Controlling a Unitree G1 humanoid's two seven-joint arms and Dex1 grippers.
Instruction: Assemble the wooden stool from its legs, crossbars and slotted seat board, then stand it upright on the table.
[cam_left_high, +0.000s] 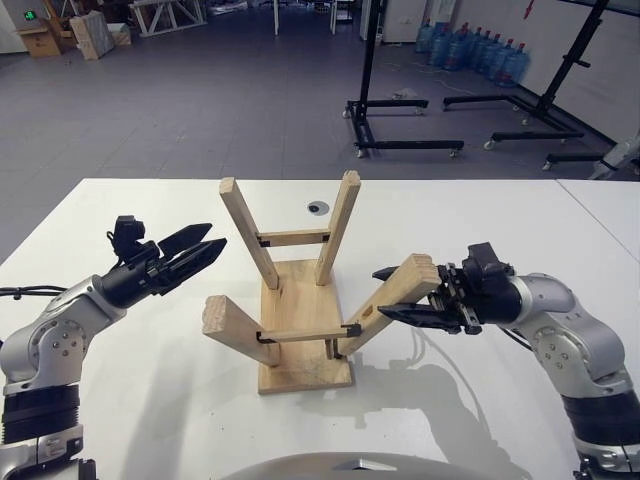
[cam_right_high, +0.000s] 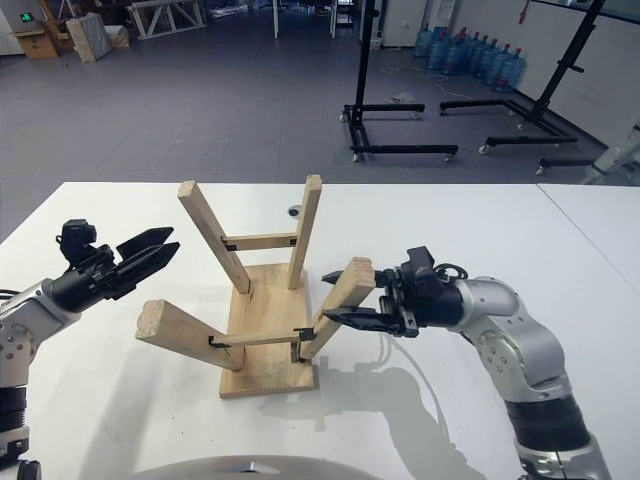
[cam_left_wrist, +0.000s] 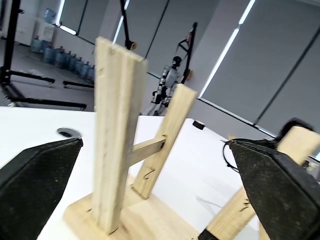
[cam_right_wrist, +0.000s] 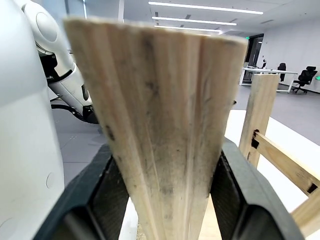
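Right hand (cam_left_high: 382, 292) clamped on the leaning near-right leg (cam_left_high: 415, 272), right of centre; left hand (cam_left_high: 214, 236) spread open, empty, at mid-left. Seat board (cam_left_high: 305, 375) flat on the bench (cam_left_high: 500, 220) at centre, far legs (cam_left_high: 338, 225) slotted in upright with their crossbar (cam_left_high: 295, 238). Seemingly left: seating the splayed near pair (cam_left_high: 232, 322), then flipping upright.

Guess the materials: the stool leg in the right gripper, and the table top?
The leg looks like pale bare wood: straight grain lines, dark scuffs, no sheen. The table top is smooth, matte white, probably laminate or painted board; the look leaves that open.
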